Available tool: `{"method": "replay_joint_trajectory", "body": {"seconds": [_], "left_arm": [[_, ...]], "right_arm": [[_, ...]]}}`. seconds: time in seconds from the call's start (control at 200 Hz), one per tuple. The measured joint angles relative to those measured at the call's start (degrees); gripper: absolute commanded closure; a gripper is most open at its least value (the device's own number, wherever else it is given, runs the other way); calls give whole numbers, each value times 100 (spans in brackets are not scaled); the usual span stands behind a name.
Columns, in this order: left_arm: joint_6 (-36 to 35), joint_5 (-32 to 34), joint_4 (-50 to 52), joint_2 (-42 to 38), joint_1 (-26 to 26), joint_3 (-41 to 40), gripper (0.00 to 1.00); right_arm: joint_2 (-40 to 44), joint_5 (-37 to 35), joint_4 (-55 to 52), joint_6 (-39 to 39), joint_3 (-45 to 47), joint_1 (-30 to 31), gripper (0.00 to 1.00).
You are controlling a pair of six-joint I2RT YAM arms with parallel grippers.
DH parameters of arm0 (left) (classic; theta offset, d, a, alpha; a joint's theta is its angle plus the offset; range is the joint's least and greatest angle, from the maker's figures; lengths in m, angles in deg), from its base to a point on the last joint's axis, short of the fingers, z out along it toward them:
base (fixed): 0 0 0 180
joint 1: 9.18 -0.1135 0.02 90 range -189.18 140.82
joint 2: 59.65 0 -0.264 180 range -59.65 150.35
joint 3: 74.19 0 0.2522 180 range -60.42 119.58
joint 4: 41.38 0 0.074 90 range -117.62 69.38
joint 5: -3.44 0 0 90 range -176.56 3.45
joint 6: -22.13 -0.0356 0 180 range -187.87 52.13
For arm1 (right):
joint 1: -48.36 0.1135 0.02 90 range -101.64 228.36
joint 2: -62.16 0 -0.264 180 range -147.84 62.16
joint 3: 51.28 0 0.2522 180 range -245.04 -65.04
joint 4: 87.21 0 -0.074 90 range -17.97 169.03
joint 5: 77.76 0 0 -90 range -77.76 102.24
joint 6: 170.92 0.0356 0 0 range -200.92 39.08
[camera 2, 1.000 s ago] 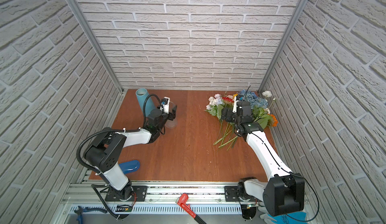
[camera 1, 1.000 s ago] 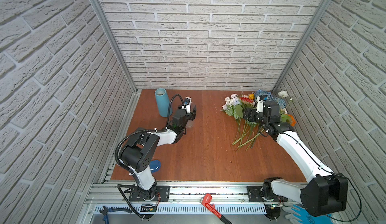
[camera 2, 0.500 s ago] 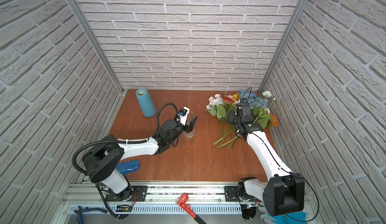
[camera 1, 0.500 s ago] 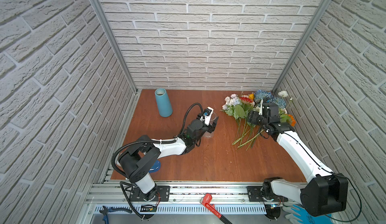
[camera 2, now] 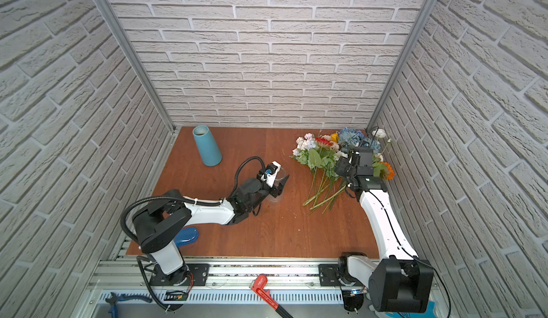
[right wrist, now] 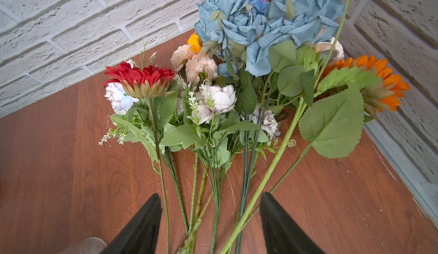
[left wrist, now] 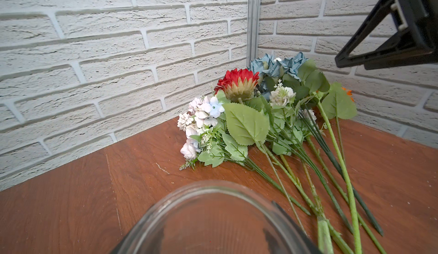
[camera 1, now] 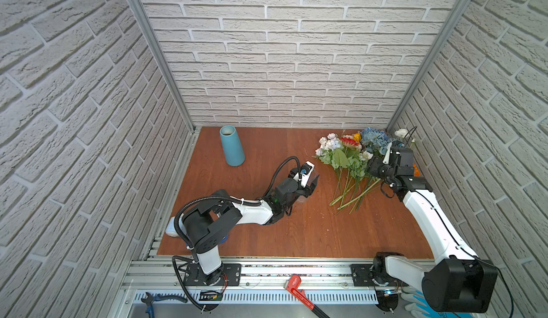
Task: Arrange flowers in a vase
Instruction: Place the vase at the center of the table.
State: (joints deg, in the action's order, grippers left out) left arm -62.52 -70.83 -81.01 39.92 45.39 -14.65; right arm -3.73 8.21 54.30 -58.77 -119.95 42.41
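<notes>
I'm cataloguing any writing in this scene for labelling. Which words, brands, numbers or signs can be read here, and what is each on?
No text can be read in any view.
red wrench: faint marks on its handle, too small to read.
small dark board at the front edge: markings too small to read.
glass vase, blue vase, flowers: no text shows.
</notes>
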Motion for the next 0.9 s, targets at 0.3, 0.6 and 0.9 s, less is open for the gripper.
{"method": "replay_joint_trajectory", "body": {"seconds": [0.3, 0.6, 0.9], "left_arm": [[378, -243, 605, -866, 0, 33, 2], [1054, -946, 1700, -2304, -553, 37, 2], [1958, -1740, 2214, -2238, -2260, 37, 2]], "right_arm": [[-374, 114, -229, 109, -175, -361, 41], [-787, 1182, -37, 122, -203, -555, 49], [-1718, 2070, 391, 140, -627, 28, 68]]}}
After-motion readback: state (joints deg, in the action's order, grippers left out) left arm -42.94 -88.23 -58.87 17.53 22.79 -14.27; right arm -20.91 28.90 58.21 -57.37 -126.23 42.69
